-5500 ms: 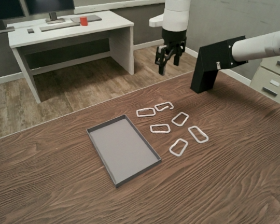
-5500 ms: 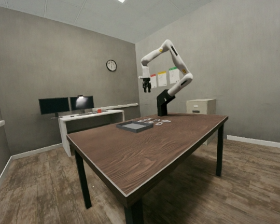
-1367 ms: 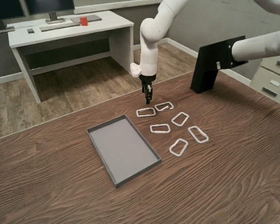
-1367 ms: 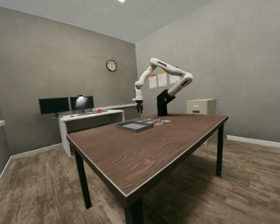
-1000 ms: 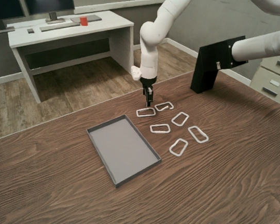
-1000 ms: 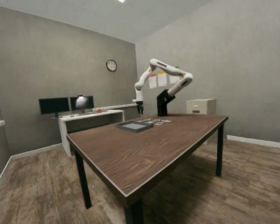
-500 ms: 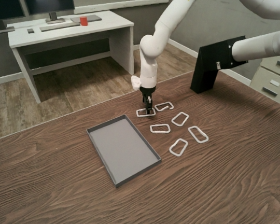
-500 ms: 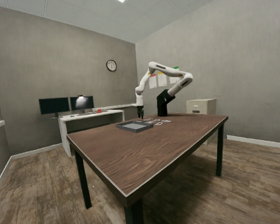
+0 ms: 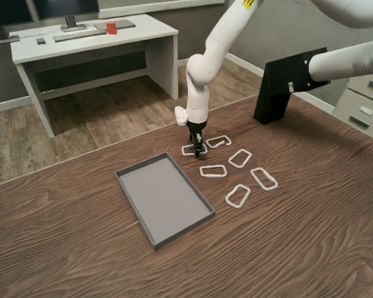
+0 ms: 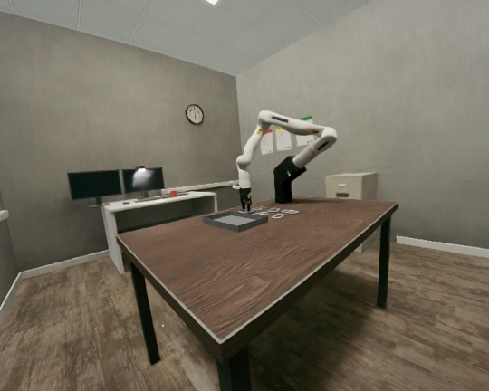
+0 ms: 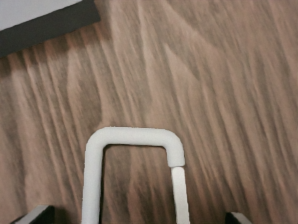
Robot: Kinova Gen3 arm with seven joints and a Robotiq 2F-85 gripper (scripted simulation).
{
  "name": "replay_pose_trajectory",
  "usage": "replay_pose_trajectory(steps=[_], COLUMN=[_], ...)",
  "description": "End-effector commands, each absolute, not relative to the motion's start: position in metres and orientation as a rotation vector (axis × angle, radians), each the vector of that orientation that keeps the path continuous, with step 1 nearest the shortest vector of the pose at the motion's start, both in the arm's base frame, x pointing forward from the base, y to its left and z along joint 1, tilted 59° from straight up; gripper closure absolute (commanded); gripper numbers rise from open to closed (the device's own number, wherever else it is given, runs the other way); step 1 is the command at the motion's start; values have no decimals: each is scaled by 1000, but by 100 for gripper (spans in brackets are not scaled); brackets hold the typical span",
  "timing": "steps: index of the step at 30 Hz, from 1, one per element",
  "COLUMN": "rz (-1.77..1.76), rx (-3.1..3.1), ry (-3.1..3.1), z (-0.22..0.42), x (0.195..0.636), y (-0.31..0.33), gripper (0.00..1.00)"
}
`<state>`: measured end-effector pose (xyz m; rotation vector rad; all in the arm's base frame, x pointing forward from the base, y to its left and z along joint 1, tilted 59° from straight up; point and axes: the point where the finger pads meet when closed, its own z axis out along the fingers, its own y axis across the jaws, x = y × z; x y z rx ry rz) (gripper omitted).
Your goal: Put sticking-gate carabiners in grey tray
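Observation:
Several white carabiners lie on the wooden table to the right of the grey tray. My gripper is open and lowered down to the table over the far-left carabiner, with one finger on each side of it. In the wrist view this carabiner's gate lies closed along its right side. Just right of it, another carabiner shows its gate swung inward. Others lie at the middle, middle right, right and front. The tray holds nothing.
The arm's black base stands at the table's far right. The table's far edge runs close behind the gripper. A white desk with monitors and a filing cabinet stand off the table.

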<state>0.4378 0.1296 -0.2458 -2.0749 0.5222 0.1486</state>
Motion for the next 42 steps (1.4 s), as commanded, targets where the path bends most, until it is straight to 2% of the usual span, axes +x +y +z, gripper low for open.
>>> replay_pose_trajectory(steps=[1,20,21,42], rz=[148,147,147,144], rx=[-2075,-2076,-2076,-2075], ry=[522,523,523,525], z=[-246,-249,-249,-248], x=[438,439,439,440], y=[129,134,134,133], gripper=[0,0,25,25])
